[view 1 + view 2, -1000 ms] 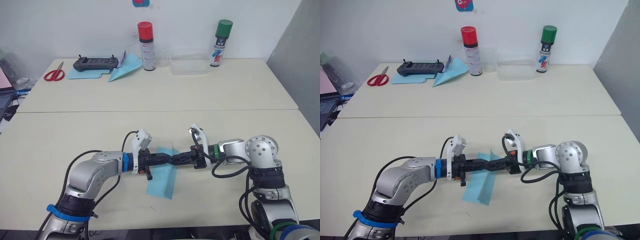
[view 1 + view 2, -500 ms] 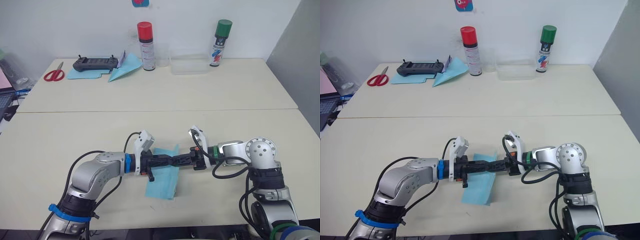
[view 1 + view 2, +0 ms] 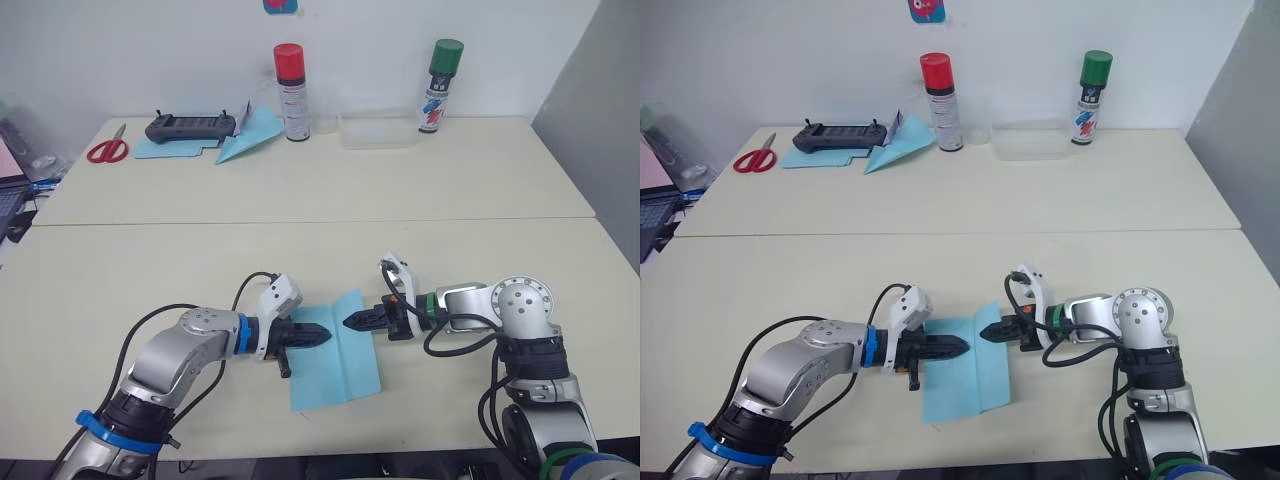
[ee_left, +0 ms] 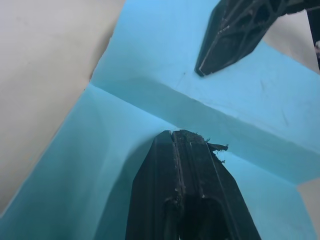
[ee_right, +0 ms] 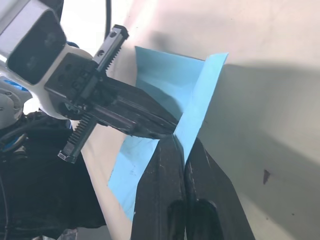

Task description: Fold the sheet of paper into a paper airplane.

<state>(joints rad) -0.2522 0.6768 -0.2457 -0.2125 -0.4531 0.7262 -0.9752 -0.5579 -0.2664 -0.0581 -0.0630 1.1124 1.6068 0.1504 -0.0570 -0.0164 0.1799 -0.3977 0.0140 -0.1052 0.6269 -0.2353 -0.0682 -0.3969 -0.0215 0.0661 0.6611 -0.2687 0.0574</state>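
While both forearms lay low over the near table (image 3: 120, 270), reaching inward toward each other, the sheet of paper (image 3: 335, 352) sat between them, opened out with a raised fold ridge running away from the robot. The left gripper (image 3: 322, 335) pointed toward the right, its two black fingers pressed together with nothing between them, the tip resting on the sheet's left half just beside the ridge. The right gripper (image 3: 350, 322) pointed back at it from across the ridge, fingers closed on the paper's upturned right flap, as the right wrist view showed. The two tips stood near each other but apart. Elbows were bent outward on both sides.
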